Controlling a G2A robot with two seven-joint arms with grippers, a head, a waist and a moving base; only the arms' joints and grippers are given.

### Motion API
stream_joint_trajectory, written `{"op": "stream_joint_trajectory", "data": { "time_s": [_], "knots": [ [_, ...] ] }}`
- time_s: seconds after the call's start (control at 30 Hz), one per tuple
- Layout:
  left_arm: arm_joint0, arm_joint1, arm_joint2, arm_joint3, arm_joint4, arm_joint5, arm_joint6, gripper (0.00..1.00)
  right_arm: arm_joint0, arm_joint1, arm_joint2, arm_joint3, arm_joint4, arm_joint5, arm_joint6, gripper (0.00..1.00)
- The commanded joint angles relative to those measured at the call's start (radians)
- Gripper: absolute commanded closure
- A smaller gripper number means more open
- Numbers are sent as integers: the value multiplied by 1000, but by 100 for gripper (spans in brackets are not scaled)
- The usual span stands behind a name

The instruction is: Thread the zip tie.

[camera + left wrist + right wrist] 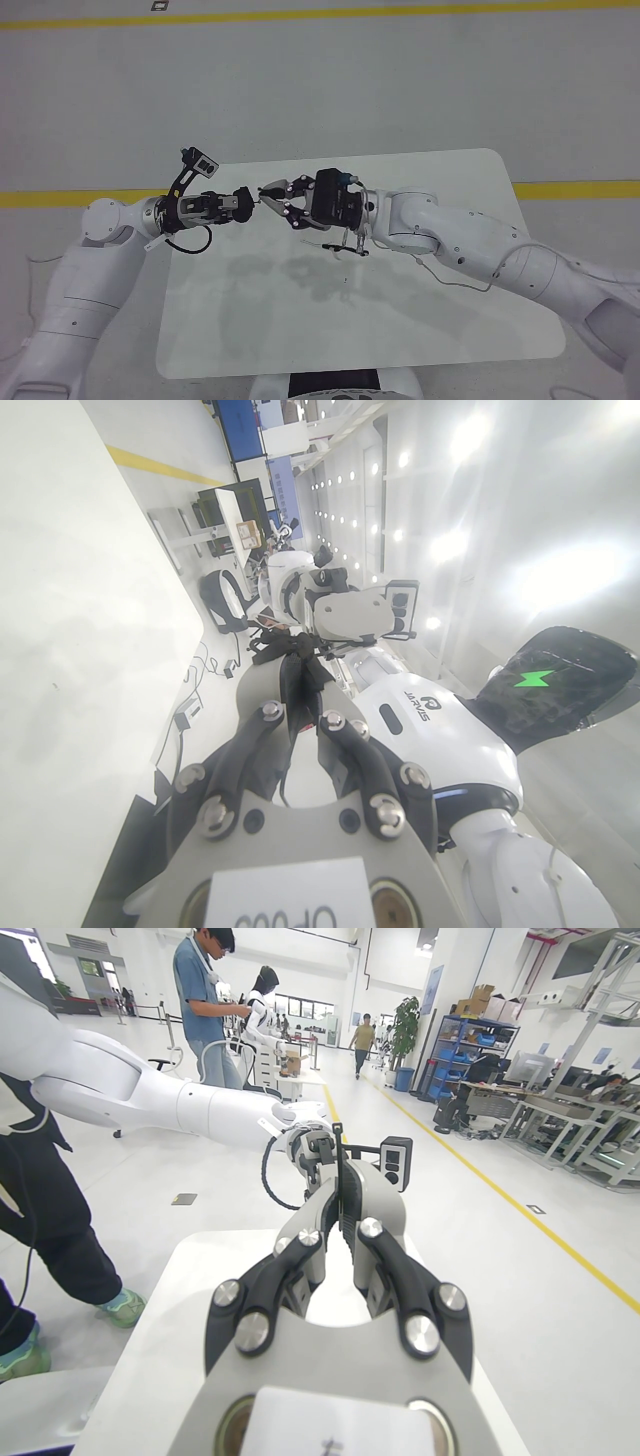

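R gripper (pixel 342 1195) closed on black zip tie (pixel 340 1158), head end protruding. L gripper (pixel 300 672) jaws closed, contents unclear; both meet tip-to-tip over white table (pixel 450 300).

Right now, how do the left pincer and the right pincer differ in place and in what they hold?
The left pincer points in from the table's left side; the right pincer faces it from the right. The right pincer pinches the zip tie, head standing clear beyond it; what the left pincer clamps is dark, unclear. Both are shut, tip to tip.
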Motion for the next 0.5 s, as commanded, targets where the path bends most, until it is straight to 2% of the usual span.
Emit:
{"op": "stream_joint_trajectory", "data": {
  "time_s": [0.0,0.37,0.47],
  "knots": [
    [0,0,0,0,0,0,0,100,0,0,1,0,-3,0,-4,100],
    [0,0,0,0,0,0,0,100,5,0,-7,-3,0,0,-9,100],
    [0,0,0,0,0,0,0,100,9,1,4,-1,-10,0,-39,100]
  ]
}}
